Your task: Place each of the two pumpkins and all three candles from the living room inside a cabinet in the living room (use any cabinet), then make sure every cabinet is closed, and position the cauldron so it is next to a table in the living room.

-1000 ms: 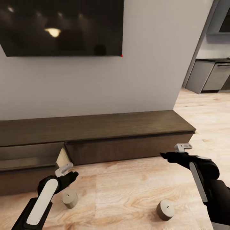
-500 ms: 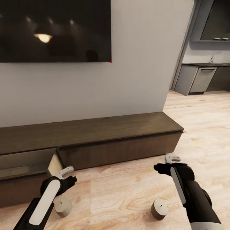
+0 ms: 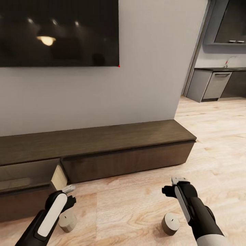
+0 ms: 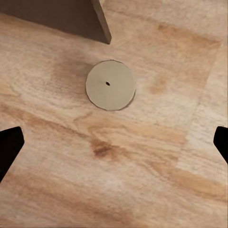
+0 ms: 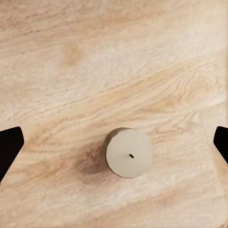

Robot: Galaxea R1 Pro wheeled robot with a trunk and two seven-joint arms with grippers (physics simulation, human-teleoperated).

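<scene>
Two tan candles stand on the wood floor in front of the cabinet. My left gripper points down over the left candle, open, with its fingertips far apart; that candle lies ahead of the gap, beside the corner of the open drawer. My right gripper hangs open above the floor just behind the right candle, which shows from above close to the line between the fingertips. The pumpkins, cauldron and table are out of view.
The cabinet's left drawer stands pulled out, its pale side panel near my left arm. A dark TV hangs on the wall above. Grey kitchen units lie beyond the wall's end at the right.
The view swung right a second ago, then held still. Both arms have since dropped and tipped their grippers down towards the candles. Neither candle moved.
</scene>
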